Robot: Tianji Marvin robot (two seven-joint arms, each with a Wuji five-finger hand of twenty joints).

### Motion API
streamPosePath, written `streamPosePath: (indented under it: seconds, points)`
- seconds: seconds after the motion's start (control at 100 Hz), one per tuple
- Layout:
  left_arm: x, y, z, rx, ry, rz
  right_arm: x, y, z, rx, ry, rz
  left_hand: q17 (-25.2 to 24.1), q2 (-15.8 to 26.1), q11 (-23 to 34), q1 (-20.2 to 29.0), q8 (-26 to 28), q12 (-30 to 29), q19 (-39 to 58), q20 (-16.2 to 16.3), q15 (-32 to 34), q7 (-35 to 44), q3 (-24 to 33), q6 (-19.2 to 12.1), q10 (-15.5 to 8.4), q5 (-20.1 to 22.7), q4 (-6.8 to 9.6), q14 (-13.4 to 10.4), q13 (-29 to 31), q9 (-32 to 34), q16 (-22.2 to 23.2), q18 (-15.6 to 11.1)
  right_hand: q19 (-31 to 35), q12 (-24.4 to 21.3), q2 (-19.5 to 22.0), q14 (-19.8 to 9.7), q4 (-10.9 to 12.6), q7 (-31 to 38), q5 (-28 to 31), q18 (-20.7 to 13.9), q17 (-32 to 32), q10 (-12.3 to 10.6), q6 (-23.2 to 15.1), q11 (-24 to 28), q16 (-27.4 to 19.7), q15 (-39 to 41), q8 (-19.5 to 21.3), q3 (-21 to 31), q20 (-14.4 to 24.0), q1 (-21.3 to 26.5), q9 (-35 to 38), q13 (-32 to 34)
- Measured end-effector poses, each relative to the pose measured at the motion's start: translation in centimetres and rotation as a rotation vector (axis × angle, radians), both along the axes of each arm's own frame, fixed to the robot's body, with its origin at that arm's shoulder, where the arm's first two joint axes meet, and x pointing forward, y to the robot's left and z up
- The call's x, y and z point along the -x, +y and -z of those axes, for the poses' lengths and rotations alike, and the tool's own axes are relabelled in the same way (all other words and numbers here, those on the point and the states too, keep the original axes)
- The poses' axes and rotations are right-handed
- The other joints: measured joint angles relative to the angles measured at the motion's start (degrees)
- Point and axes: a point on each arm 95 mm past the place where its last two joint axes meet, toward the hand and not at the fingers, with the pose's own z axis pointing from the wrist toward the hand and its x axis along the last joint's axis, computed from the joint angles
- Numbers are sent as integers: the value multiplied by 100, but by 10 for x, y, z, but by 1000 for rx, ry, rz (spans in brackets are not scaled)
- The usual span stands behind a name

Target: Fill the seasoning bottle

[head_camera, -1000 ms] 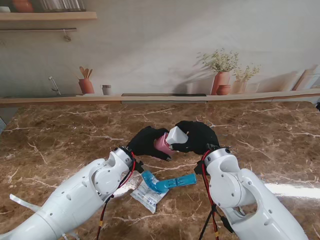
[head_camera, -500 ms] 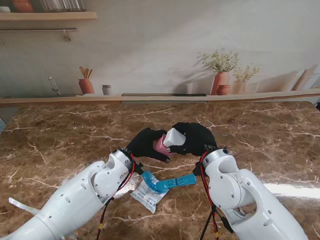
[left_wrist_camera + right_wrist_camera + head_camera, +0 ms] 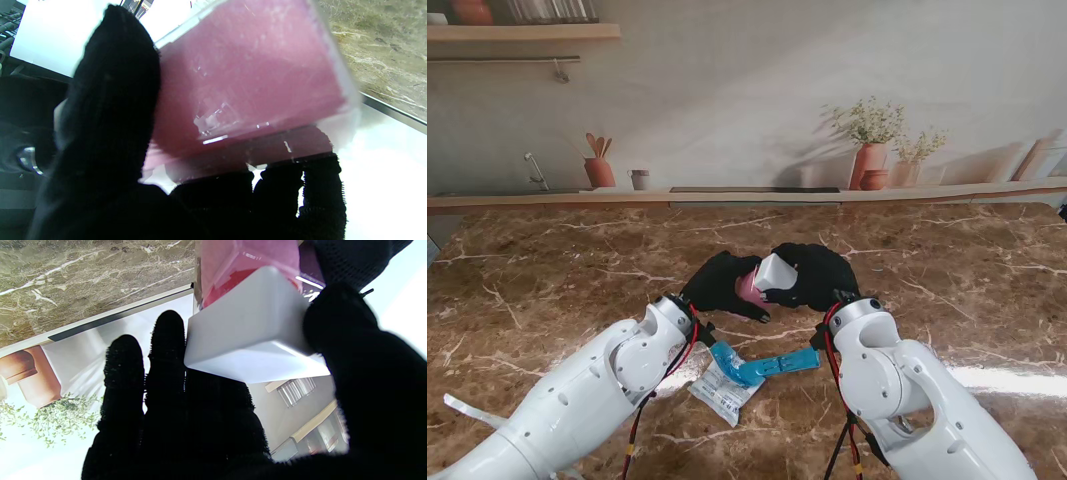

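The seasoning bottle point(image 3: 749, 288) is a clear box with a pink plastic body, held off the table in the middle of the stand view. My left hand point(image 3: 717, 286), in a black glove, is shut on its pink body point(image 3: 253, 86). My right hand point(image 3: 817, 275), also gloved, is shut on its white rectangular lid point(image 3: 776, 272), which sits at the bottle's end. In the right wrist view the white lid point(image 3: 253, 346) lies between thumb and fingers, the pink bottle point(image 3: 247, 263) beyond it. Whether the lid is fully seated I cannot tell.
A blue-and-white seasoning packet point(image 3: 725, 385) with a torn blue strip point(image 3: 772, 365) lies on the brown marble table point(image 3: 547, 290), nearer to me between the two arms. A ledge with pots and plants point(image 3: 872, 160) runs along the far edge.
My right hand with the white lid has shifted slightly left, closer onto the bottle. The left hand has hardly moved.
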Motion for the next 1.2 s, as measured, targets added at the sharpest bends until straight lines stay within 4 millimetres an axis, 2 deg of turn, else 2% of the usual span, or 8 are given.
streamPosePath:
  seconds: [0.16, 0.2, 0.31, 0.52, 0.71, 0.78, 1.05, 1.2]
  points:
    - [0, 1, 0, -3, -2, -1, -1, 1, -1, 6, 11, -11, 0, 0, 0, 0, 0, 1, 0, 2, 35, 0, 0, 1, 0, 0, -1, 0, 0, 19, 0, 0, -1, -23, 0, 0, 20, -1, 0, 0, 0, 0, 0, 0, 0, 5, 1, 0, 0, -4, 0, 0]
    - [0, 1, 0, -3, -3, -1, -1, 2, -1, 7, 12, -12, 0, 0, 0, 0, 0, 1, 0, 2, 35, 0, 0, 2, 0, 0, -1, 0, 0, 19, 0, 0, -1, -82, 4, 0, 198, -30, 0, 0, 0, 0, 0, 0, 0, 23, 47, 1, 0, -48, 0, 0]
    - [0, 1, 0, -3, -4, -2, -1, 4, 0, 10, 10, 5, 0, 0, 0, 0, 0, 1, 0, 2, 45, 0, 0, 16, 0, 0, -2, 0, 0, 20, 0, 0, 4, -168, 53, -3, 265, -32, 7, 0, 47, -20, -7, 51, 0, 216, 93, 22, 18, -177, 22, 0]
    - [0, 1, 0, 0, -5, -3, 2, 9, 3, 148, -81, 63, 0, 1, -6, 0, 0, 1, 0, 9, 131, 0, 0, 76, 0, 0, -6, 0, 0, 48, 4, 0, 456, -260, 259, -86, 416, -31, 131, 0, 249, -349, -359, 377, 135, 659, 151, -170, 63, -784, 225, 30]
    - [-1, 1, -1, 8, -8, -10, 2, 11, 8, 169, -84, 96, 0, 2, -21, 0, 1, 1, 0, 10, 135, 3, 0, 138, 0, 0, -10, 0, 0, 49, 14, 0, 883, -200, 1234, -125, 884, -601, -155, -10, 305, -477, -415, 585, 136, 898, -290, -1407, 63, -966, 363, 94]
    - [-1, 1, -1, 15, -12, -17, 1, 12, 9, 160, -80, 99, 0, 2, -28, 2, 3, 1, 0, 10, 135, 3, 0, 138, 0, 0, -11, 0, 0, 49, 15, 0, 891, -201, 1358, -125, 1009, -665, -193, -10, 307, -485, -416, 586, 136, 938, -362, -1584, 63, -982, 369, 94]
    - [1, -4, -2, 42, -24, -27, 2, 12, 11, 205, -38, 127, 0, 2, -30, 3, 5, 3, 0, 10, 136, 5, 0, 138, 0, 1, -12, 0, 0, 49, 23, 0, 972, -298, 1770, -129, 1139, -1151, -729, -24, 244, -526, -411, 607, 53, 802, -900, -1035, -63, -2184, 407, 88]
    - [1, -7, -2, 54, -21, -31, 3, 12, 9, 189, -28, 121, 0, 2, -30, 3, 7, 3, 0, 11, 136, 8, 0, 138, 0, 1, -12, 0, 0, 49, 23, 0, 942, -405, 2017, -129, 1138, -1390, -1082, -27, 110, -580, -404, 473, -28, 574, -1069, -944, -71, -2560, 252, 71]
